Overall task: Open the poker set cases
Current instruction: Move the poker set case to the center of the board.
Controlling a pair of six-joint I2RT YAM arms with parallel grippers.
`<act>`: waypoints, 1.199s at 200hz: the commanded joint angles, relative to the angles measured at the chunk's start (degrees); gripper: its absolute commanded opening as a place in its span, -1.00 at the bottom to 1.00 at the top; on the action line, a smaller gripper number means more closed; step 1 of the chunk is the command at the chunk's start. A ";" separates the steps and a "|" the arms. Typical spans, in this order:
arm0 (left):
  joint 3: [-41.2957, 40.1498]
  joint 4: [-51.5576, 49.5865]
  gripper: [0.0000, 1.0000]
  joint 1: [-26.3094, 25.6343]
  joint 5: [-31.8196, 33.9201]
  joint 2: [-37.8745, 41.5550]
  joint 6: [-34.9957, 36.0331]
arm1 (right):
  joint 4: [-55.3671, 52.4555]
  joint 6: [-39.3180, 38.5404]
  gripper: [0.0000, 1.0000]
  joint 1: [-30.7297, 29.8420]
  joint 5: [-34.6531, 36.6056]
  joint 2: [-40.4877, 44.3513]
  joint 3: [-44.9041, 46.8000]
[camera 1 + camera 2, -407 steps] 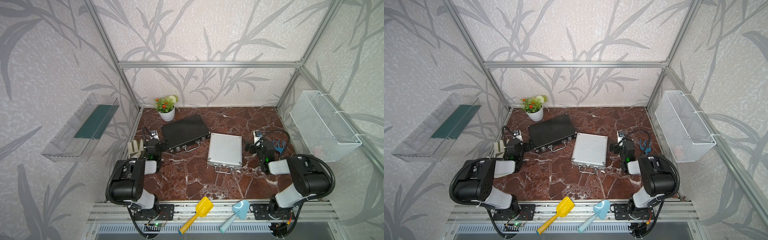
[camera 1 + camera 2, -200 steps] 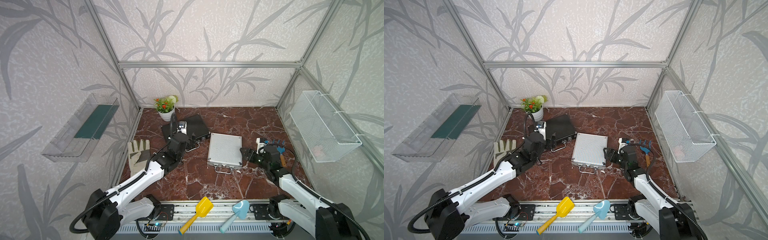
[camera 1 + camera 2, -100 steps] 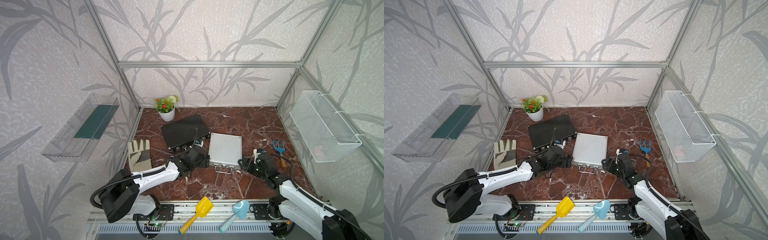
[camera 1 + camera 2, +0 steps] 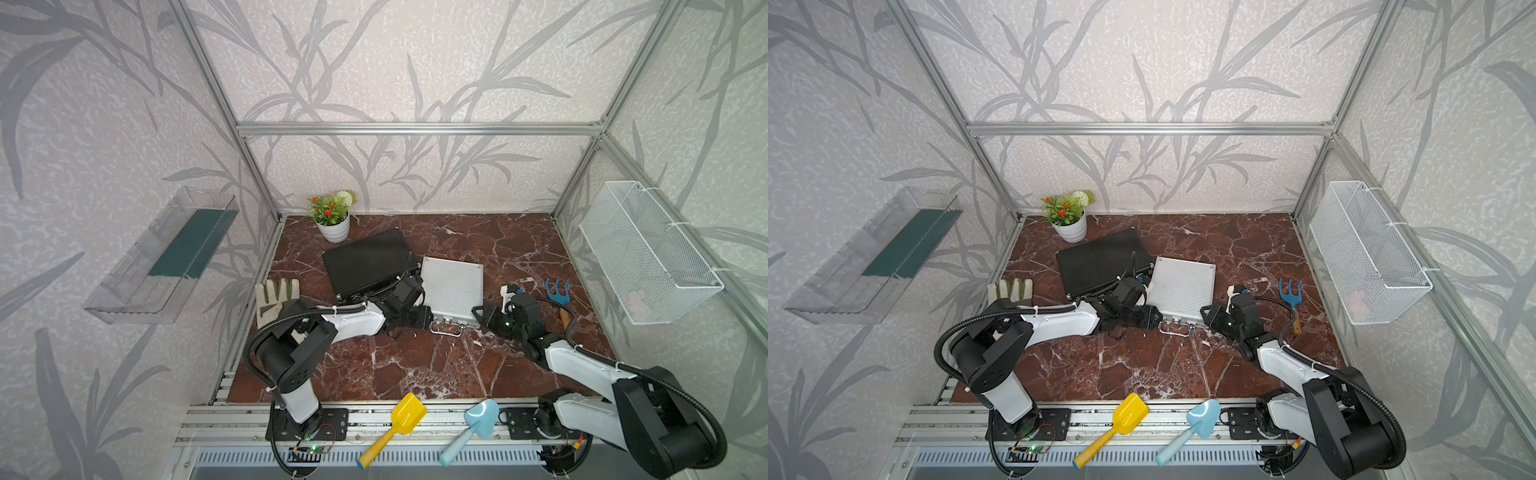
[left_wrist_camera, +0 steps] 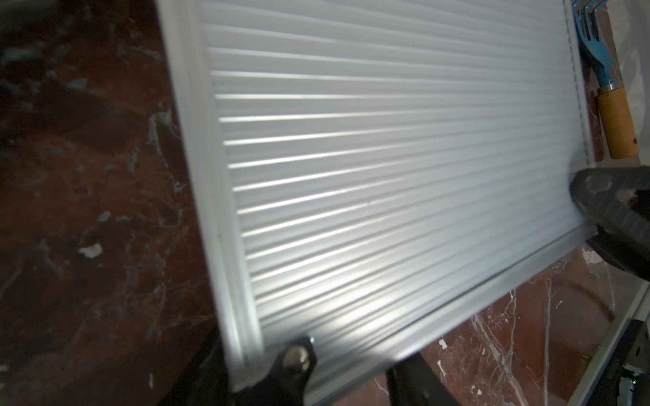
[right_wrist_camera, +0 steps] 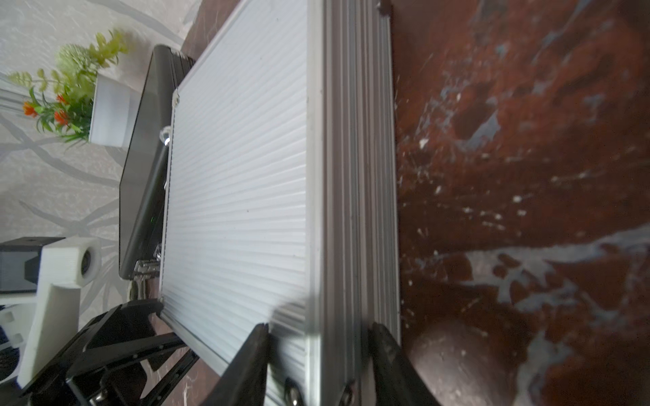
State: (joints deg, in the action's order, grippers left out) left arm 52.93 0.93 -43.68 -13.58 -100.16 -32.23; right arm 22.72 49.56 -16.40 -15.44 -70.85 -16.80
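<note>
Two poker set cases were present, both shut and lying flat on the marble tabletop [image 4: 415,365].

Item one: black case [image 4: 365,262], the larger, at the rear left beside the flower pot [image 4: 334,230]; held by neither gripper.

Item two: silver case [image 4: 453,286], the smaller, just beside the black one, handle [image 4: 446,331] facing the robot.

Step in hand, as judged: taking hold of the silver case at its two front corners, ahead of freeing the lid.

Left gripper [image 5: 351,369]: jaws part closed about the front left corner, one finger [image 5: 292,356] lying on the ribbed lid. Whether it truly gripped could not be told.

Right gripper [image 6: 318,337]: jaws part closed across the thickness of the front right corner, one finger on the lid, its fellow against the base. It appeared to clamp the case.

Next move, as judged: the latches [image 4: 446,321] by the handle needed releasing before any lift, with the base held down so that only the lid rose.
</note>
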 commanded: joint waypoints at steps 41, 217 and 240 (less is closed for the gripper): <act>14.74 4.26 -0.19 -2.29 -9.13 -9.43 -0.94 | 3.47 0.49 -0.37 2.17 -10.82 -5.79 -0.11; 4.77 5.13 0.30 -5.63 2.44 -1.40 -5.77 | 5.84 -3.30 0.37 4.01 -14.62 -3.06 5.09; 4.58 6.03 0.28 -5.76 1.85 -2.05 -6.58 | 16.16 -1.62 0.32 3.07 -13.25 -10.61 5.55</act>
State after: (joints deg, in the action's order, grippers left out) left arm 58.13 4.64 -49.10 -10.35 -101.14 -36.99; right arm 29.78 46.28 -12.32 -27.79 -74.85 -11.77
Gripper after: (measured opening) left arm 0.642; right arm 0.663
